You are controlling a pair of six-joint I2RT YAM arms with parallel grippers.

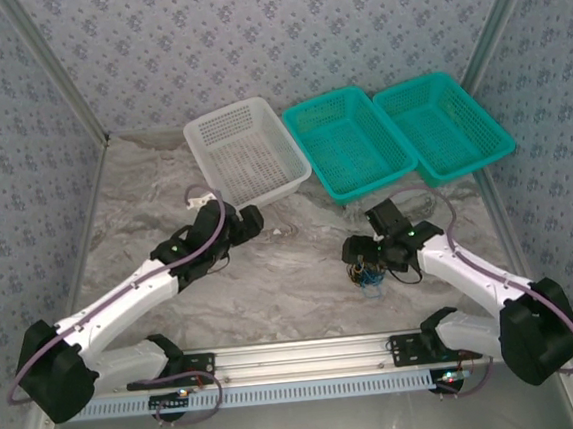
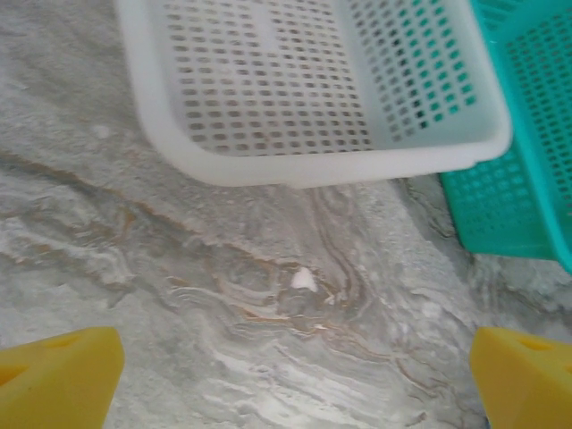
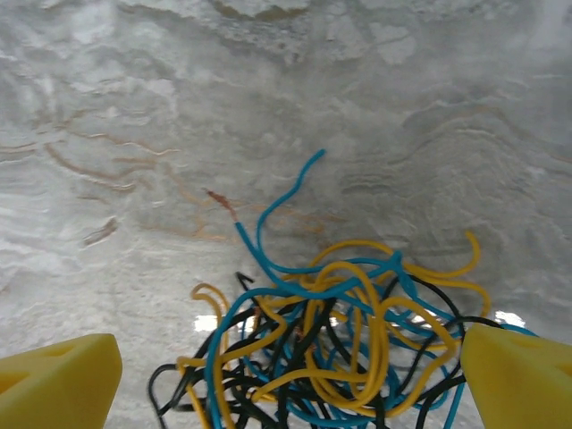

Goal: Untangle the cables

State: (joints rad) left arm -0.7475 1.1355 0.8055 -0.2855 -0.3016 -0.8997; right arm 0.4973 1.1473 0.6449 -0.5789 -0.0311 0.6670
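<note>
The cables [image 3: 331, 349] are a knotted clump of thin yellow, blue and black wires lying on the marbled table [image 3: 134, 134]. One blue end with bare copper sticks out away from the fingers. My right gripper [image 3: 290, 380] is open, its yellow fingertips [image 3: 58, 380] on either side of the clump without closing on it. From above, the cables [image 1: 367, 276] lie right under the right gripper [image 1: 371, 260], just right of the table's middle. My left gripper [image 1: 254, 221] is open over bare table near the white basket. Between its fingertips [image 2: 58, 375] the left gripper [image 2: 295, 375] holds nothing.
A white basket [image 1: 246, 153] stands at the back centre, with two teal baskets [image 1: 348, 141] [image 1: 442, 126] to its right. The white basket's rim [image 2: 313, 170] and a teal basket [image 2: 518, 179] lie close ahead of the left gripper. Patterned walls enclose the table.
</note>
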